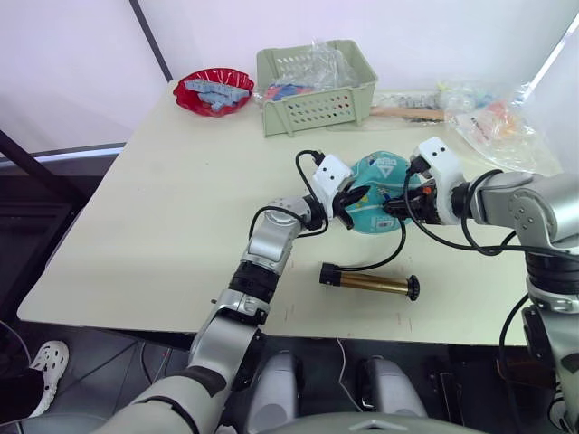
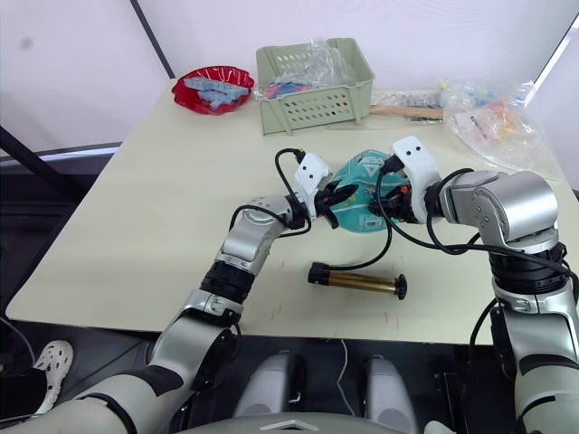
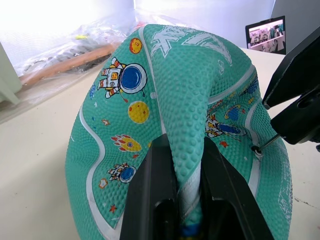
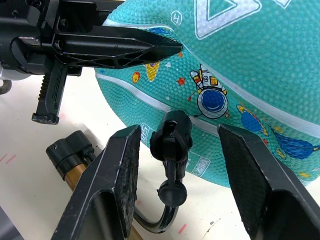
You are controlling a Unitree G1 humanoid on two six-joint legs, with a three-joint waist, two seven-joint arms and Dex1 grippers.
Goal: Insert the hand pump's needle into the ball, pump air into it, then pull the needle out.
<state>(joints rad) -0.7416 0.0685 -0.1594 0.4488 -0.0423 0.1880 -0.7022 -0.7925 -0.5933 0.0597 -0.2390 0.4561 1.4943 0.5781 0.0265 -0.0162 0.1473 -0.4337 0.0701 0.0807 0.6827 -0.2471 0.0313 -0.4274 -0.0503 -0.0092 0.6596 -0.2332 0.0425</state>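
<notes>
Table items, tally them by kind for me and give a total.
Balls: 1, the teal ball
Pumps: 1, the hand pump
Baskets: 1, the green basket
Bowls: 1, the red bowl
Plastic bags: at least 2, the clear bags
Total: at least 6

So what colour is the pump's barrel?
Bronze-brown with black end caps, on the hand pump; clearest in the left eye view.

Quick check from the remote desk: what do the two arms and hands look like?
Both arms are silver-grey metal with black ribbed joints. Each wrist carries a white boxy housing trailing looped black cables. The left hand and right hand each have two flat black fingers.
</notes>
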